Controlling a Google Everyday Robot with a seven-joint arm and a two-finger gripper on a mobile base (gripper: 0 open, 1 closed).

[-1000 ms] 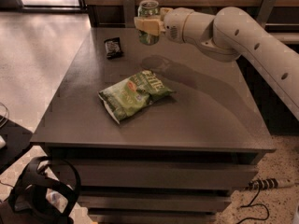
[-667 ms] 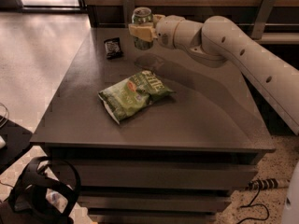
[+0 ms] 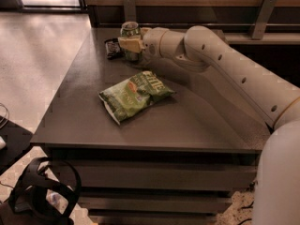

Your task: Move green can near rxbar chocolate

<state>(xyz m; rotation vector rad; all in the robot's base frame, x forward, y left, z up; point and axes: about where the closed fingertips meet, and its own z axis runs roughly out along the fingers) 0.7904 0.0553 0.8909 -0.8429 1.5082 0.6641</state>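
The green can (image 3: 130,33), with a silver top, stands upright at the far left part of the table. My gripper (image 3: 131,45) is shut on the can, its pale fingers (image 3: 132,44) wrapped around the can's middle. The rxbar chocolate (image 3: 112,48), a small flat dark wrapper, lies on the table just left of the can, nearly touching it. My arm (image 3: 225,69) reaches in from the right across the table's far side.
A green crinkled chip bag (image 3: 136,95) lies in the middle of the grey table (image 3: 84,121). A wooden wall with metal brackets (image 3: 262,15) runs behind the table. A black headset (image 3: 42,191) lies on the floor at the front left.
My gripper has carried the green can leftward and lower, from right of the rxbar chocolate to right beside it.
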